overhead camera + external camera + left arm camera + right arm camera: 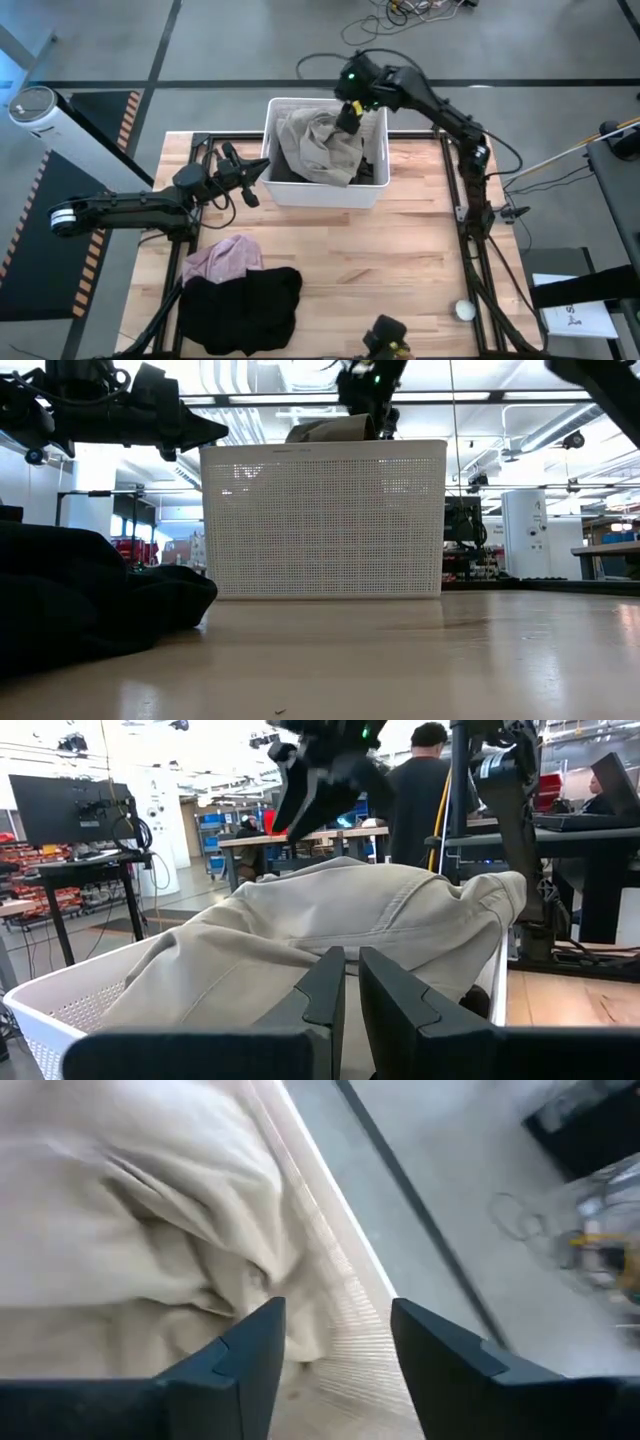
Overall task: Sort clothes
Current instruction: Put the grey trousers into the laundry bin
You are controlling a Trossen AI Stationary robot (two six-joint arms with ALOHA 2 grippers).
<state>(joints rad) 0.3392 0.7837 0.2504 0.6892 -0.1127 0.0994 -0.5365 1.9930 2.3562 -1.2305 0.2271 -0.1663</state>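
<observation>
A: Where do things stand?

B: The right gripper (349, 112) hangs over the far rim of the white basket (290, 190), right above the khaki garment (318, 145) heaped inside it. Its fingers are parted with nothing between them. A dark piece (372, 160) lies under the khaki one, toward the basket's right side.

A: And the left arm?

B: The left gripper (262, 168) waits just beside the basket's left wall, fingers closed on nothing. On the counter (400, 260) near the front sit the pale pink shirt (222, 256) and a black pile (245, 300), touching each other.

A: So what makes a good pick?

B: I'd say come straight down onto a raised fold near the middle of the khaki cloth, not at the rim, so the fingers don't catch the lattice. Pinch one layer only, lift high enough to clear the wall, and watch that the dark piece doesn't drag along.
</observation>
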